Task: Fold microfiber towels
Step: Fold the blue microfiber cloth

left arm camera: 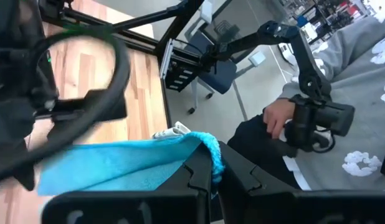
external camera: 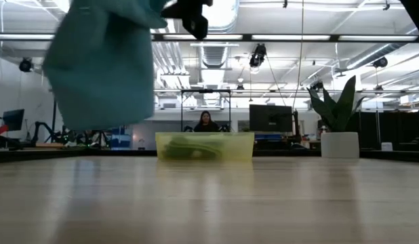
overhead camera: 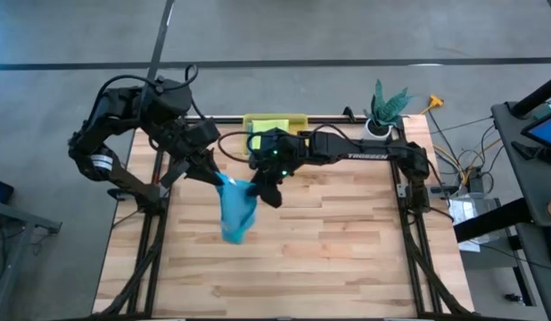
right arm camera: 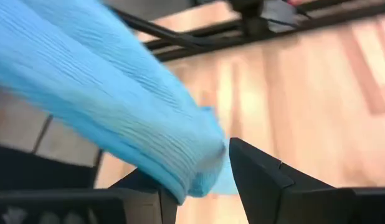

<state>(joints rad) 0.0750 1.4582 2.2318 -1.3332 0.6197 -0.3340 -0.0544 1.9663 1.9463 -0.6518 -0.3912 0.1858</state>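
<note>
- Teal towel [overhead camera: 236, 209]: off the table, hanging between the two tools above the middle of the table [overhead camera: 347, 259]; the low view shows it clear of the wood, likely lifted so it drapes flat and its corners can be found
- Left tool [overhead camera: 218, 176]: pressed together on one upper corner of the towel, the hem bunched between the fingers in its wrist view; serves as the anchor point
- Right tool [overhead camera: 258, 191]: at the towel's other upper edge, fingers partly apart with cloth lying between them; whether it truly pinches the cloth cannot be told
- Yellow bin [overhead camera: 275, 123]: at the table's far edge, lime cloth inside, apparently stock awaiting folding
- Potted plant [overhead camera: 382, 111]: far right corner, apart from the work
- Person [external camera: 206, 122]: seated beyond the table, uninvolved
</note>
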